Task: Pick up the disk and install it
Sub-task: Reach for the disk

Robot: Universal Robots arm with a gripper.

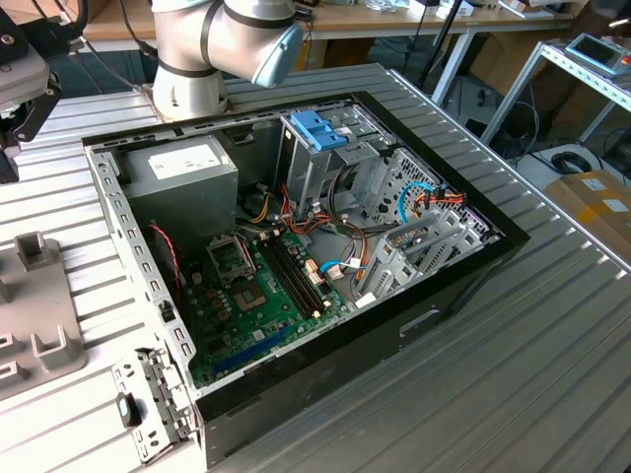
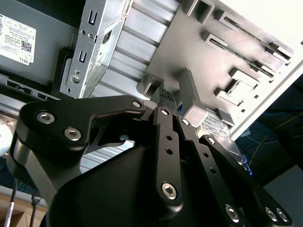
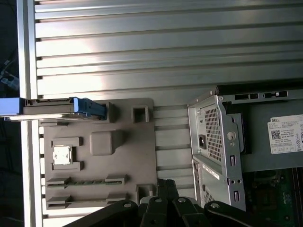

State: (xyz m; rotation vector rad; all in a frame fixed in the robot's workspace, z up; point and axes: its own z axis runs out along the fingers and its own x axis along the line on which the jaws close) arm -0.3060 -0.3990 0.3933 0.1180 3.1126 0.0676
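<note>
The disk stands on its edge in a slot at the far side of the grey fixture plate. It is a thin grey slab with a light-blue rail end. My gripper hovers over the plate's opposite edge, the one nearer the computer case, well apart from the disk. In the second wrist view the black fingers meet at their tips with nothing between them, so the gripper is shut and empty.
The open computer case lies on the ribbed aluminium table, with a silver drive cage and blue latch, a power-supply box and the motherboard inside. The fixture plate lies at the exterior view's left.
</note>
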